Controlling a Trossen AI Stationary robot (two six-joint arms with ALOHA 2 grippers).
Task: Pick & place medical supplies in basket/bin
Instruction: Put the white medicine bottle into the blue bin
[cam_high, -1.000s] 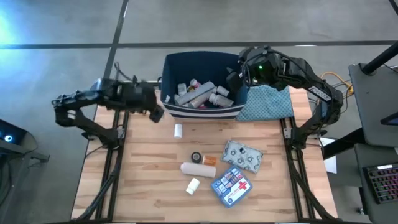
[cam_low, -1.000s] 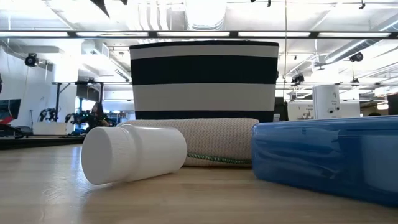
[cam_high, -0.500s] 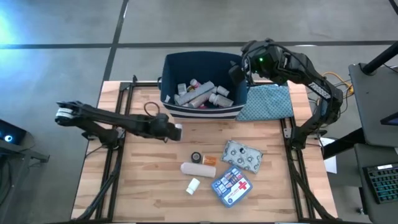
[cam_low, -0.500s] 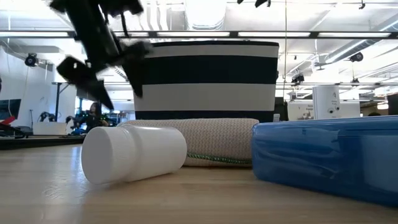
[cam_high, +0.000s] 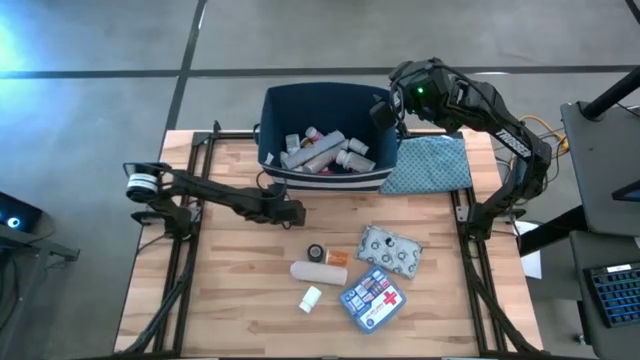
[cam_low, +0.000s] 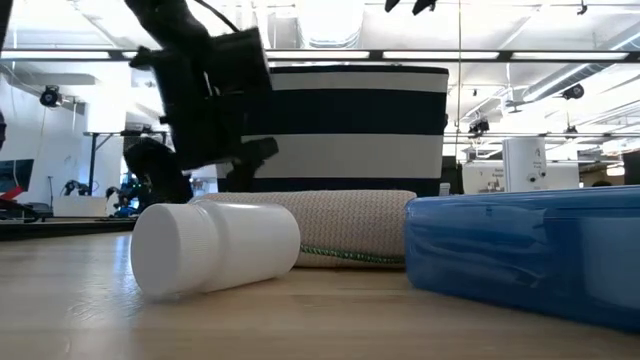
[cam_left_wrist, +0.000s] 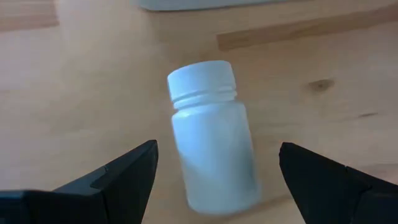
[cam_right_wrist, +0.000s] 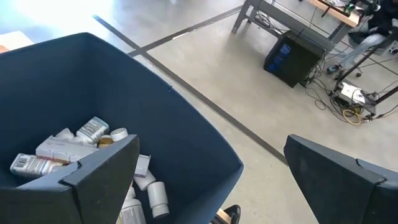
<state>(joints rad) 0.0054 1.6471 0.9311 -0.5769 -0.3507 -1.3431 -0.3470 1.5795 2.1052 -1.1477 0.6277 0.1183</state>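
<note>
My left gripper (cam_high: 290, 212) (cam_left_wrist: 217, 148) is low over the table in front of the navy bin (cam_high: 325, 105), open, one finger on either side of a white pill bottle (cam_left_wrist: 211, 149) that lies on its side; nothing touches. The high view hides that bottle under the gripper. My right gripper (cam_high: 385, 112) (cam_right_wrist: 211, 140) hangs open and empty above the bin's far right corner. Several bottles and boxes (cam_high: 320, 150) lie inside the bin. On the table lie a beige bandage roll (cam_high: 318, 272), a small white bottle (cam_high: 311, 298), a light grey-blue patterned soft pouch and the blue first-aid pouch (cam_high: 372, 295).
A blue-grey patterned cloth (cam_high: 428, 165) lies right of the bin. A small dark-and-orange item (cam_high: 325, 255) sits by the bandage roll. In the low view the near white bottle (cam_low: 215, 245), roll (cam_low: 340, 235) and pouch (cam_low: 530, 250) stand before the striped bin (cam_low: 330, 130). Bare wood lies on the table's left half.
My left arm has swung from beside the bin's left side toward the table's middle and come down low, ending with its fingers around the white bottle in front of the bin. My right gripper has shifted slightly toward the bin's far right corner.
</note>
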